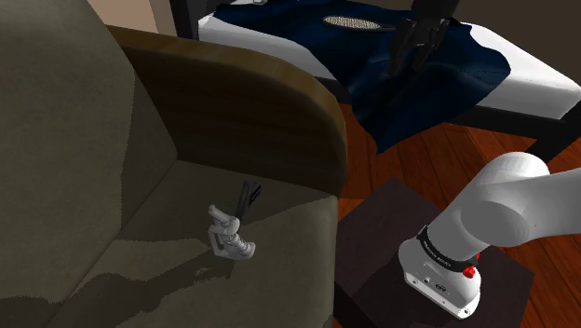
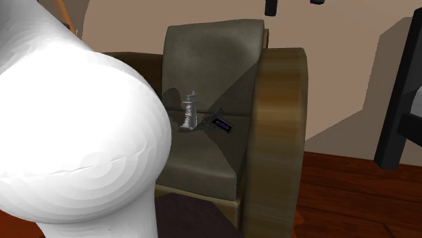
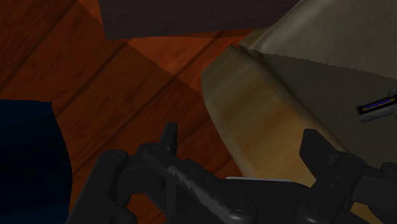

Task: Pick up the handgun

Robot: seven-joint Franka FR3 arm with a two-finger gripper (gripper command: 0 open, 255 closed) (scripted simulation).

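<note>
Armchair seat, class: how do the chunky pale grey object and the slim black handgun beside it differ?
The chunky pale grey object is light and bulky; the slim black handgun with a purple stripe is dark and thin. The handgun lies nearer the wooden armrest than the grey object. Both rest on the olive seat cushion.

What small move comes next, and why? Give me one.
Probably carry the open pincer sideways over the chair's wooden armrest, toward the seat. The dark slender handgun lies on the seat cushion beside a pale grey object, while the pincer hangs outside the armrest above the wood floor, well away from it.
</note>
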